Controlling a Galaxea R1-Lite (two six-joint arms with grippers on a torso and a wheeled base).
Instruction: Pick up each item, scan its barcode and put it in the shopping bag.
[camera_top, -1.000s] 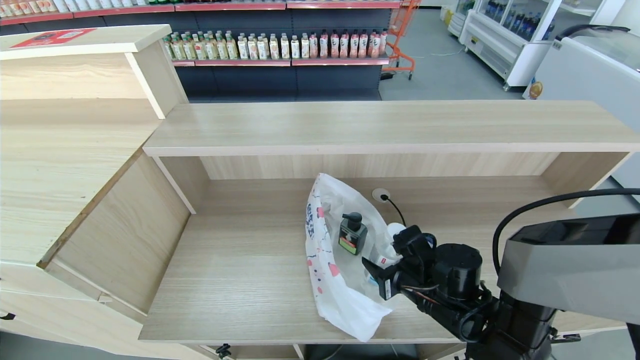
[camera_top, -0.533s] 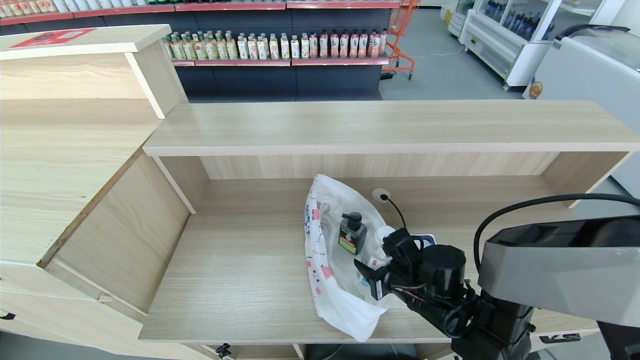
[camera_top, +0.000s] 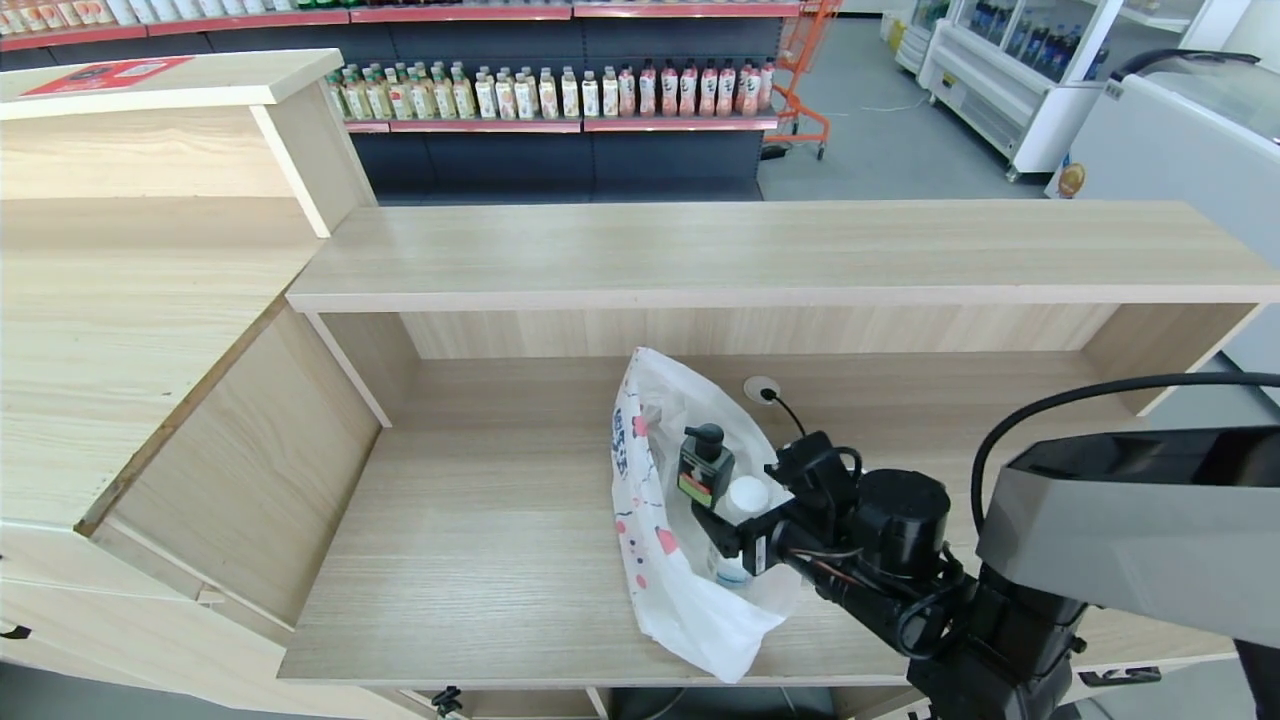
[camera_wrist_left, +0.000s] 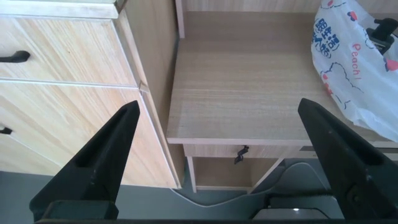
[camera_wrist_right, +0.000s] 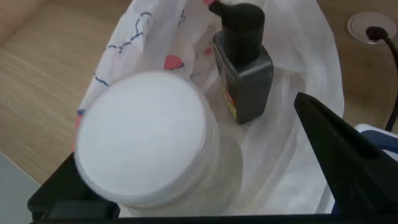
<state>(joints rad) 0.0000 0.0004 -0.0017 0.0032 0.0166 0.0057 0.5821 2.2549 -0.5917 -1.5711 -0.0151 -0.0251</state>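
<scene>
A white shopping bag (camera_top: 650, 520) with coloured prints lies open on the lower counter (camera_top: 480, 530). Inside it stands a dark pump bottle (camera_top: 705, 468), also seen close up (camera_wrist_right: 244, 74). Beside it a white-capped bottle (camera_top: 745, 497) stands upright in the bag. My right gripper (camera_top: 760, 498) straddles this bottle (camera_wrist_right: 146, 143) with its fingers spread wide, open, one finger (camera_wrist_right: 348, 155) well apart from it. My left gripper (camera_wrist_left: 217, 155) hangs open with nothing in it, well above the counter's height, in front of its left part, with the bag (camera_wrist_left: 351, 68) off to its side.
A round cable socket (camera_top: 762, 388) with a black cord sits in the counter just behind the bag. A raised shelf (camera_top: 780, 250) runs above the counter's back. Wooden drawers (camera_wrist_left: 68, 112) stand on the left. A blue and white object (camera_wrist_right: 380, 134) lies beside the bag.
My right gripper has opened wide and barely moved. The white-capped bottle, earlier tilted in the fingers, now stands upright beside the pump bottle with the fingers spread.
</scene>
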